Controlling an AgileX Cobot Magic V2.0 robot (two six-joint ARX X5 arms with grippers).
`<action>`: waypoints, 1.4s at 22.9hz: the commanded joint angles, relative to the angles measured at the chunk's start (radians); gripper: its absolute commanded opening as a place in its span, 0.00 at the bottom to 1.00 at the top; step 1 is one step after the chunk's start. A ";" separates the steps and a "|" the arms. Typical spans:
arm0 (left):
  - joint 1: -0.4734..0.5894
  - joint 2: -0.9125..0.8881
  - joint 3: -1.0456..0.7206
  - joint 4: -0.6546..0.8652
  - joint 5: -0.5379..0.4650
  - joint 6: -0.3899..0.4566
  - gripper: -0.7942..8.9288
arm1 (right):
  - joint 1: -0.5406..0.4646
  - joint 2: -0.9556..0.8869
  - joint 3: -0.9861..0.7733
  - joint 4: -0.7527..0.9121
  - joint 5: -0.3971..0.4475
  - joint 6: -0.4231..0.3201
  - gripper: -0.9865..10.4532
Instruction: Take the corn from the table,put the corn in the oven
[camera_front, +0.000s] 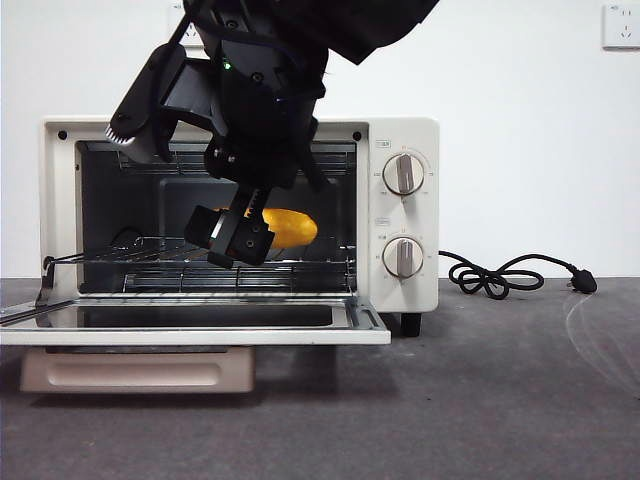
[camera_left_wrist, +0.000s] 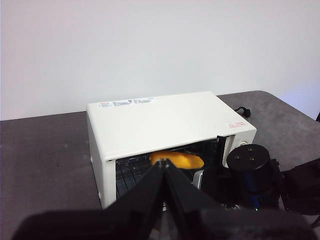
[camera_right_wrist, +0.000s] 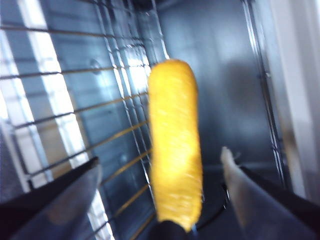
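Note:
The corn (camera_front: 291, 227) is a yellow cob inside the oven (camera_front: 405, 140), at the level of its wire rack (camera_front: 150, 250). My right gripper (camera_front: 238, 236) reaches in through the open front. In the right wrist view the corn (camera_right_wrist: 175, 165) lies lengthwise between the jaws of this gripper (camera_right_wrist: 160, 160), which stand open with a gap on each side. My left gripper (camera_left_wrist: 164, 164) is shut on nothing and is held up high, well back in front of the oven (camera_left_wrist: 160, 120). From there the corn (camera_left_wrist: 180, 160) shows through the oven's opening.
The oven door (camera_front: 200, 325) is folded down flat toward the front, its beige handle below it. A black cord (camera_front: 500, 275) lies coiled on the dark grey table (camera_front: 500, 400) to the oven's right. The right arm's dark body fills the upper middle.

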 joint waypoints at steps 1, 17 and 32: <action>-0.002 -0.003 -0.002 0.003 -0.003 0.008 0.08 | 0.014 0.013 0.015 0.008 0.022 0.029 0.47; -0.002 -0.003 -0.002 -0.012 -0.005 0.008 0.08 | 0.180 0.006 0.101 -0.131 0.075 0.147 0.47; -0.003 0.113 -0.006 -0.016 -0.266 0.061 0.08 | 0.431 -0.217 0.135 -0.457 0.148 0.251 0.19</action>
